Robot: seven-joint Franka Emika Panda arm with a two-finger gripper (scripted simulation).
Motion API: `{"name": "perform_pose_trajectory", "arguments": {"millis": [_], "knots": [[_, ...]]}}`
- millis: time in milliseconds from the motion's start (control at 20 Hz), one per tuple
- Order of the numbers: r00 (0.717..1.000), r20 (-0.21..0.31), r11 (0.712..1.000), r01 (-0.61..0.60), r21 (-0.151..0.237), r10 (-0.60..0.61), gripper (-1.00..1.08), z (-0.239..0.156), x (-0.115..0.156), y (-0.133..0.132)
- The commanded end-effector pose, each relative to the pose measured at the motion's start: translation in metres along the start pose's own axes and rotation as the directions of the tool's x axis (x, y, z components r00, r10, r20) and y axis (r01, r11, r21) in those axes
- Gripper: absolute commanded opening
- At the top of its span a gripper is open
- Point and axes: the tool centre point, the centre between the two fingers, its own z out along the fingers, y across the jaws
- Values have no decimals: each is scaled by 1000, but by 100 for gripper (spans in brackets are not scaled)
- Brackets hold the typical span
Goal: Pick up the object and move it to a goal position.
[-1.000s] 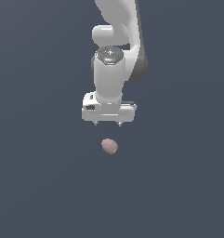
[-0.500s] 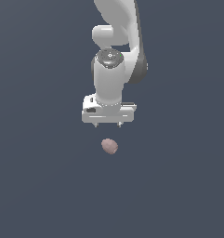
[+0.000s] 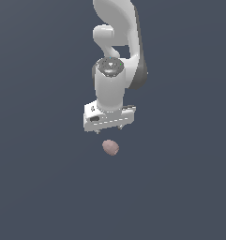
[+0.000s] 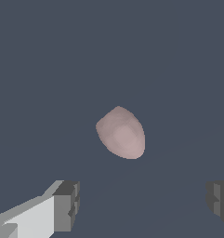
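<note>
The object (image 3: 110, 147) is a small pinkish-brown egg-shaped blob lying on the dark grey surface. In the wrist view the object (image 4: 121, 132) fills the middle of the picture, untouched. My gripper (image 3: 109, 128) hangs from the white arm just above and slightly behind the blob in the exterior view, with only short finger stubs showing under the hand. In the wrist view the gripper (image 4: 143, 204) is open: its two grey fingertips (image 4: 67, 204) stand wide apart, wider than the blob, with nothing between them.
A flat, uniform dark grey surface (image 3: 44, 187) spreads all around the blob. The white arm (image 3: 116, 42) rises behind the hand toward the top of the exterior view.
The hand has dropped slightly toward the blob and shifted a little. The blob has stayed where it was.
</note>
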Motion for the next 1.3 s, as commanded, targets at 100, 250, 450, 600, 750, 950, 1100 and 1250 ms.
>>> {"name": "perform_pose_trajectory", "arguments": {"millis": [100, 250, 450, 600, 750, 950, 1100, 1250], "knots": [[993, 0, 993, 119, 4, -119, 100, 10, 4, 0], [980, 0, 980, 198, 8, -198, 100, 17, 7, 1], [954, -3, 954, 301, 13, -301, 100, 26, 10, 1], [927, -6, 927, 376, 16, -376, 100, 33, 12, 1], [895, -10, 895, 446, 20, -446, 100, 39, 15, 1], [853, -15, 853, 521, 24, -521, 100, 47, 17, 1], [826, -19, 826, 563, 25, -563, 100, 51, 19, 1], [804, -22, 804, 594, 27, -594, 100, 54, 20, 1]]}}
